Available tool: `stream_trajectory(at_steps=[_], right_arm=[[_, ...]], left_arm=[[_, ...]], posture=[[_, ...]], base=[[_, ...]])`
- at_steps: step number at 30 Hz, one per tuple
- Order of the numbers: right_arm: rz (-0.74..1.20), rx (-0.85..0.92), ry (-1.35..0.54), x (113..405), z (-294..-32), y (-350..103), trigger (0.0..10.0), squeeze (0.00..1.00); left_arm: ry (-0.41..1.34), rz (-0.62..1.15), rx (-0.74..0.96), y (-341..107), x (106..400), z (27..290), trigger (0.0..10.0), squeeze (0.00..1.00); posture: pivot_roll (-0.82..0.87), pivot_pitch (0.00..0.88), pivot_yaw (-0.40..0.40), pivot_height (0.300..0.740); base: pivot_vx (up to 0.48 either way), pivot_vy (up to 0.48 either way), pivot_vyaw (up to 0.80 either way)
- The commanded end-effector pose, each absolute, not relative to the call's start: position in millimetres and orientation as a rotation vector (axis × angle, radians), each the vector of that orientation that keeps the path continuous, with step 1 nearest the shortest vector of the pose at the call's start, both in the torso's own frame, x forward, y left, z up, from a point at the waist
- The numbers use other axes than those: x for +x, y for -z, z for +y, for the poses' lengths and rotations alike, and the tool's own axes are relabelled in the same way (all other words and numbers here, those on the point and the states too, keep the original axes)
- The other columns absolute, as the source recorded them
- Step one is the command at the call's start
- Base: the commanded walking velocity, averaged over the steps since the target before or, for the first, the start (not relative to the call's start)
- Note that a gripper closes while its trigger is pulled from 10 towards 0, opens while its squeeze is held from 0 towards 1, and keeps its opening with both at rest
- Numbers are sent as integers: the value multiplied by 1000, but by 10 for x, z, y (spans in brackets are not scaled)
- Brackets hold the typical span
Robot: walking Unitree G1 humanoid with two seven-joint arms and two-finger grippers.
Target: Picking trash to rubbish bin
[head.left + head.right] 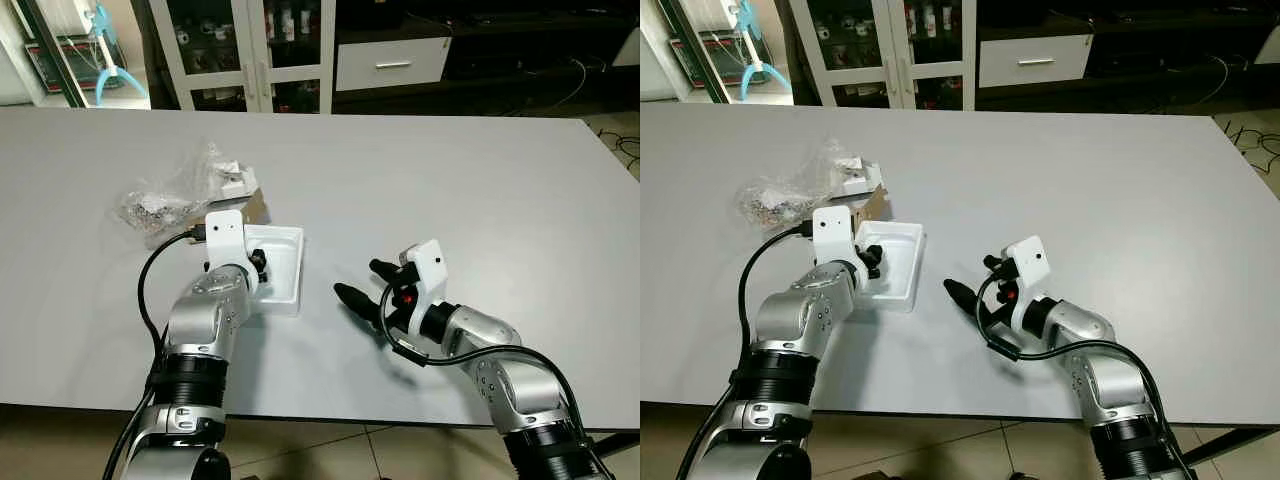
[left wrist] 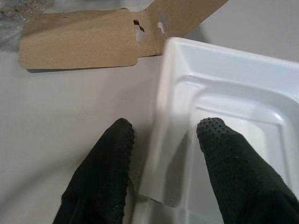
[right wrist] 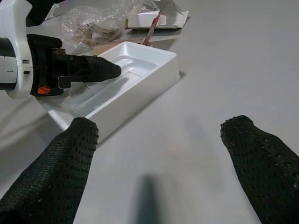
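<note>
the white plastic tray [image 1: 281,262] is lying on the grey table [image 1: 480,180], and everything else is placed from it. the left gripper [image 2: 163,140] is sitting at the tray's near left edge, its 2 black fingers [image 2: 105,172] straddling the tray wall: 1 finger is resting outside on the table, the other is reaching inside the tray. the fingers are spread with the wall between them, not yet squeezed onto it. the left arm [image 1: 205,330] is rising from below the table edge, elbow bent, forearm angling up toward the tray, the white wrist block sitting just above the tray's left corner.

the right gripper [image 1: 362,285] is hovering to the right of the tray, apart from it, fingers parted wide and pointing toward the tray's right side, holding nothing. its forearm [image 1: 480,340] is lying low over the table, bending in from the near right.

a flat brown cardboard piece [image 2: 84,42] is lying just behind the tray, touching its far left corner. a crumpled clear plastic bag [image 1: 170,195] is sitting further behind and left of the tray, with a small white box [image 1: 237,183] beside the bag.
</note>
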State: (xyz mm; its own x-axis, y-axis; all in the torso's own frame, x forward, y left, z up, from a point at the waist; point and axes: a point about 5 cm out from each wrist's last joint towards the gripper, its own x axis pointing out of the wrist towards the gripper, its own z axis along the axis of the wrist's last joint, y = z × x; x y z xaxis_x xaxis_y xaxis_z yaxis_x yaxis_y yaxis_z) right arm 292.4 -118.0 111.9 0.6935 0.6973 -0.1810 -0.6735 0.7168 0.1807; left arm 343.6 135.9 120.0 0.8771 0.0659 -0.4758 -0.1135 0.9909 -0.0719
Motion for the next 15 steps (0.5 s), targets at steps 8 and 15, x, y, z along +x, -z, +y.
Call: stream_trajectory(at_steps=[8, 15], right_arm=[[216, 96, -772, 2944, -1143, -1179, 10000, 0], [214, 95, -773, 2943, -1134, -1174, 10000, 0]], left_arm=[[-71, 473, -87, -1251, 3446, 1336, 0, 0], [-59, 461, -84, -1274, 3454, 1301, 0, 0]], posture=[[-85, 40, 51, 740], [-89, 25, 55, 740]], base=[[0, 0, 0], [0, 0, 0]])
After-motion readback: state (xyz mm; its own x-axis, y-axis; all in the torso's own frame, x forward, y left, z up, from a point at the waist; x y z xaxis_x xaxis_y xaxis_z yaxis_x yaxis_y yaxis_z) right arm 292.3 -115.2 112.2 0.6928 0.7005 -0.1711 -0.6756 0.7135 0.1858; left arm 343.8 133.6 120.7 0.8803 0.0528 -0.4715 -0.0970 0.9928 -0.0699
